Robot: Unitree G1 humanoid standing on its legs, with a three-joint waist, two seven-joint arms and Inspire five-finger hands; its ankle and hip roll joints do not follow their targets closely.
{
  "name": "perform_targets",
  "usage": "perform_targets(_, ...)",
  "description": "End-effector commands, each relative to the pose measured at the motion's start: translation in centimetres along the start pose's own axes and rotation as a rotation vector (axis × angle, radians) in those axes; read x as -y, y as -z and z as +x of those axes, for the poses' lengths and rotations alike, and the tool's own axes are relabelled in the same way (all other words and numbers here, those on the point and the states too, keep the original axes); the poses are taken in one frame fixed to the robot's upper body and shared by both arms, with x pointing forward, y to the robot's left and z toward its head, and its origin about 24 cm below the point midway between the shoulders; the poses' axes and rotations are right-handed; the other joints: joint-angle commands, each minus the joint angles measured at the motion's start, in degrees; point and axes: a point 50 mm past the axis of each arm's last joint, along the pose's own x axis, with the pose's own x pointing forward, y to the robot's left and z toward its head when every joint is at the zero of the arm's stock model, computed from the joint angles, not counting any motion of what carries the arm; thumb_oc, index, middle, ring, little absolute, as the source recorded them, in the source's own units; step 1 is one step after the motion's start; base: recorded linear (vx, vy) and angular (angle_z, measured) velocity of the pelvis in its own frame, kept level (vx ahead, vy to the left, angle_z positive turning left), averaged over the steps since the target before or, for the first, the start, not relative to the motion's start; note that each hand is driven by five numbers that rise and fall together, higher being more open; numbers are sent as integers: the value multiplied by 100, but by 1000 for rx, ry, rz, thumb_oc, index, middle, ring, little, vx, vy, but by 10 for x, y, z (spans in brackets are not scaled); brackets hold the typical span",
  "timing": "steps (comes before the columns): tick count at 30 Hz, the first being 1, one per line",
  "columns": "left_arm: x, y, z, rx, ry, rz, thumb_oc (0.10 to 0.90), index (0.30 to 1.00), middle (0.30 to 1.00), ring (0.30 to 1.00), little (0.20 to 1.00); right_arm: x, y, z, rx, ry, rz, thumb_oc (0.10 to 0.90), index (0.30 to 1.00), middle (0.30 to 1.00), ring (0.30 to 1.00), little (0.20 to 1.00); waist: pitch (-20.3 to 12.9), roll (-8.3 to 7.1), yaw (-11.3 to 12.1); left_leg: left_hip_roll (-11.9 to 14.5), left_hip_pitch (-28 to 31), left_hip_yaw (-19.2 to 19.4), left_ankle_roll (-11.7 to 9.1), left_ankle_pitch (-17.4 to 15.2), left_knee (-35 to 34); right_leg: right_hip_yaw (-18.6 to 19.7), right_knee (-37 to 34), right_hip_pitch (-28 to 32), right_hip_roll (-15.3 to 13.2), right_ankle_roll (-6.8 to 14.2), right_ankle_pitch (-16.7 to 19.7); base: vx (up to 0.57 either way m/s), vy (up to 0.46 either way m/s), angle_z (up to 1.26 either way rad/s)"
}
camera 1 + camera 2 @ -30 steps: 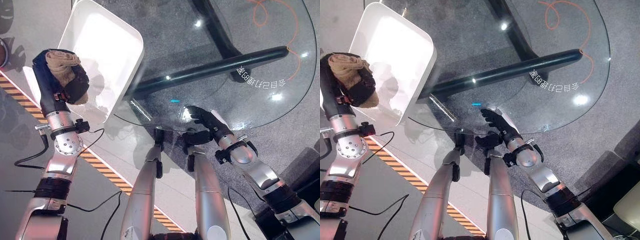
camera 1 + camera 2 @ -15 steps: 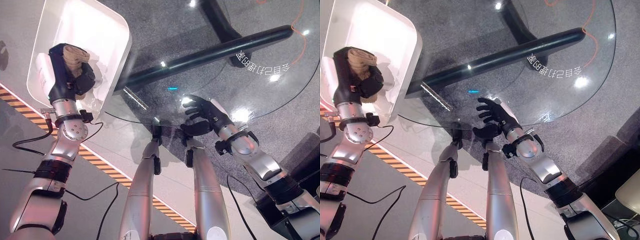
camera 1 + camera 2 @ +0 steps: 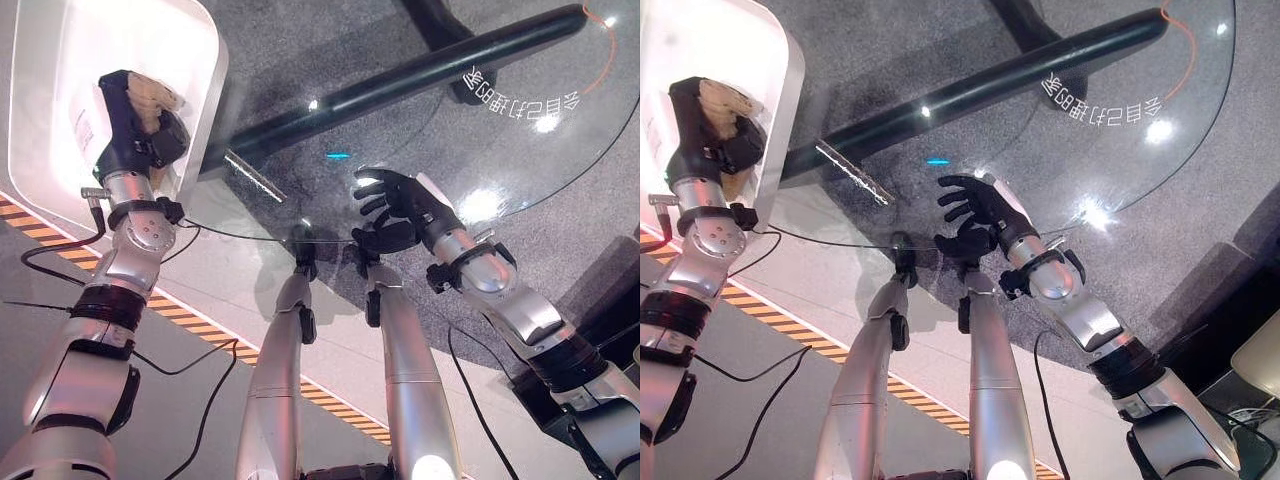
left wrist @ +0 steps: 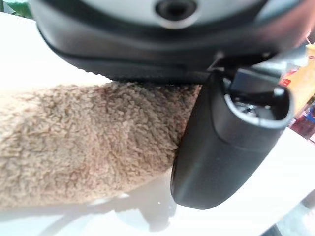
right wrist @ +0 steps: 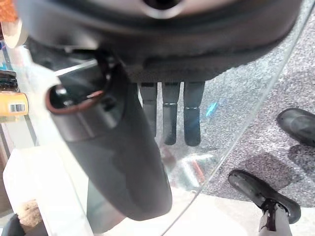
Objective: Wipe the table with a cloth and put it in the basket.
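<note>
There is one tan fleece cloth (image 3: 150, 92), one white basket (image 3: 60, 60) and one round glass table (image 3: 520, 150). The left hand (image 3: 135, 130) has its fingers and thumb curled round the cloth, holding it inside the basket, above the white floor. The left wrist view shows the cloth's nap pressed between palm and thumb. The right hand (image 3: 405, 205) hovers over the glass beside the table's near edge, fingers straight and spread; its wrist view shows two shoes (image 5: 266, 194) below the glass.
</note>
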Motion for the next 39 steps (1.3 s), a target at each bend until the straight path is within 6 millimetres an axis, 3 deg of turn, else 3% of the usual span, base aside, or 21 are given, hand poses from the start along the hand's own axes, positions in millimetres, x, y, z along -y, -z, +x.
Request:
perform_targets(1,-32,-7,20,32,-150,-31,100,300,300,300,200,-3,21,-8,-82,2,-1,800,900,900,900,900,-152,-48,-75,-98,-281,187,25,-798,1156,253,-1259,49,80,510,1018,0,0,0)
perform_targets(3,-31,-11,22,42,-147,-37,100,300,300,300,200,-4,20,-9,-78,4,2,800,900,900,900,900,-152,-52,-82,-108,-329,172,23,-804,1177,257,-1243,0,81,512,1029,0,0,0)
perform_targets(5,-30,-14,23,40,-135,-54,221,404,404,404,321,-4,20,-9,-75,4,5,800,900,900,900,900,-152,-57,-87,-117,-340,158,30,-812,1180,259,-1232,-16,88,509,1023,0,0,0)
perform_targets(6,-29,-14,23,35,-130,-62,366,528,528,528,466,-5,19,-8,-74,6,6,800,900,900,900,900,-152,-57,-86,-123,-344,154,32,-816,1182,255,-1232,-18,89,508,1021,0,0,0)
perform_targets(7,-28,-14,23,32,-123,-74,443,594,594,594,543,-5,19,-8,-73,8,6,800,900,900,900,900,-152,-58,-86,-129,-348,149,33,-818,1183,251,-1232,-20,90,507,1019,0,0,0)
perform_targets(8,-26,-15,23,31,-107,-85,800,900,900,900,900,-5,19,-8,-71,11,7,800,900,900,900,900,-152,-61,-88,-132,-355,142,31,-816,1182,246,-1234,-23,89,506,1018,0,0,0)
perform_targets(24,-19,-17,21,21,-46,-136,800,900,900,900,900,-9,18,-9,-53,18,15,800,900,900,900,900,-152,-85,-85,-146,-298,82,33,-817,1144,234,-1203,21,128,500,1002,-1,-2,0)
perform_targets(39,-30,-10,-3,93,-115,-200,800,900,900,900,900,-23,24,-26,-40,0,30,800,900,900,900,900,-152,-38,107,-172,308,-128,51,-827,927,36,-1201,642,131,443,740,-23,-59,1)
